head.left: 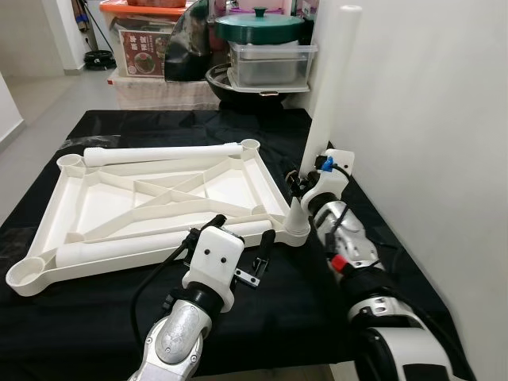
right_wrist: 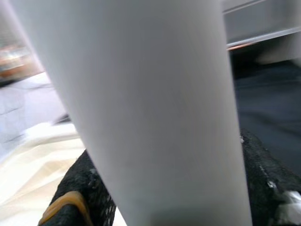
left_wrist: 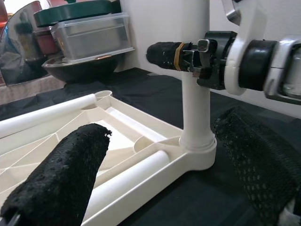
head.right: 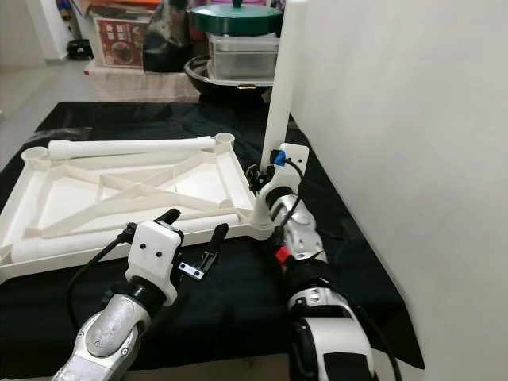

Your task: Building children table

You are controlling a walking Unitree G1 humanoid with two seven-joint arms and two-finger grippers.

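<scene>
A white plastic table top [head.left: 159, 198] lies upside down on a black cloth. One white leg [head.left: 329, 87] stands upright in the top's near right corner socket [head.left: 298, 232]. My right gripper [head.left: 300, 186] is shut on this leg low down; in the right wrist view the leg [right_wrist: 155, 117] sits between the black fingers [right_wrist: 84, 188]. Two more legs lie on the top, one along the far edge [head.left: 163, 155] and one along the near edge [head.left: 143, 246]. My left gripper [head.right: 194, 224] is open just in front of the near edge, left of the upright leg [left_wrist: 195, 84], holding nothing.
A white wall [head.left: 429, 119] rises close on the right of the upright leg. Behind the table stand a green pot lid [head.left: 260, 28], a clear container [head.left: 270, 63], a black bowl [head.left: 238, 83] and an orange-lidded box [head.left: 143, 40]. The cloth's front edge [head.left: 270, 361] is near.
</scene>
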